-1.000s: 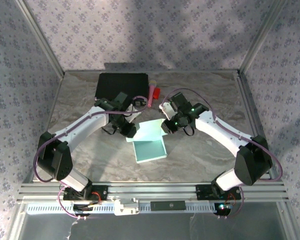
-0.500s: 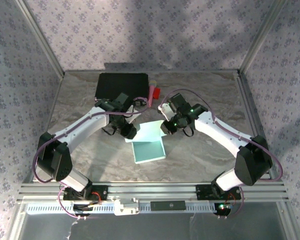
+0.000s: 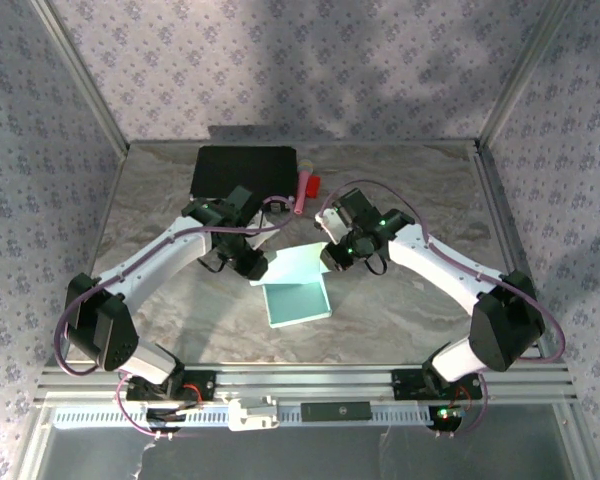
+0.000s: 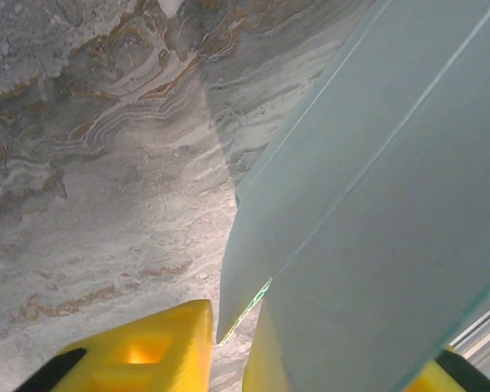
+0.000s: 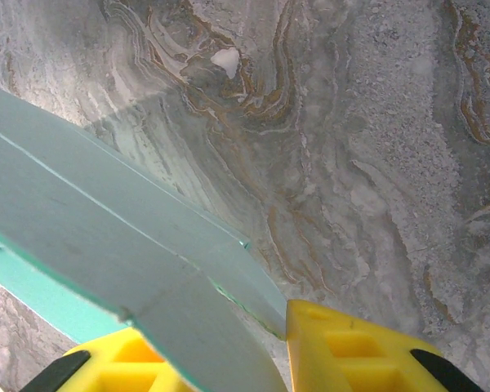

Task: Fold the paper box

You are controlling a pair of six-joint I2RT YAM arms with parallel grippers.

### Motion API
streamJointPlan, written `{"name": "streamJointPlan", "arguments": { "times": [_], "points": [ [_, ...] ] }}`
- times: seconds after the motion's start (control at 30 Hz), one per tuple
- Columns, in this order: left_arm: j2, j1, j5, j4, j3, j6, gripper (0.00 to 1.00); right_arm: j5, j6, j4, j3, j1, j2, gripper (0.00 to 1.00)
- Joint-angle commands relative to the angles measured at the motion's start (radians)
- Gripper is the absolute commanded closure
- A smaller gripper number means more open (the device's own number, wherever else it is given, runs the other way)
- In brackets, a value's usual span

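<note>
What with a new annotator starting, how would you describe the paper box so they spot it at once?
On the marbled table, look at the middle, where the two white arms meet. The paper box lies there: pale-blue card with one flap raised, unlike the black case and pink marker farther back.

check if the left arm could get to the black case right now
Probably. The black case lies close behind the left arm's wrist. And the left gripper is holding nothing, so it would not have to let go first.
</note>
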Motion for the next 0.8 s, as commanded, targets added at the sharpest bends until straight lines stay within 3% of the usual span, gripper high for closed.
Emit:
{"name": "streamJointPlan", "arguments": {
  "times": [0.0, 0.33, 0.43, 0.57, 0.77],
  "points": [
    [0.011, -0.008, -0.008, -0.058, 0.013, 0.042, 0.71, 0.013, -0.002, -0.017, -0.012, 0.006, -0.024, 0.69],
    [0.003, -0.007, -0.032, -0.055, -0.006, 0.075, 0.69, 0.010, -0.003, -0.014, -0.011, 0.005, -0.025, 0.69],
    [0.003, -0.007, -0.028, -0.038, -0.010, 0.072, 0.74, 0.009, -0.001, -0.010, -0.013, 0.005, -0.023, 0.70],
    [0.007, -0.006, -0.029, -0.025, -0.010, 0.062, 0.88, 0.007, -0.002, -0.012, -0.014, 0.006, -0.022, 0.72],
    [-0.007, -0.007, -0.020, 0.013, -0.014, 0.025, 0.90, 0.005, 0.005, -0.004, -0.017, 0.007, -0.030, 0.80]
  ]
}}
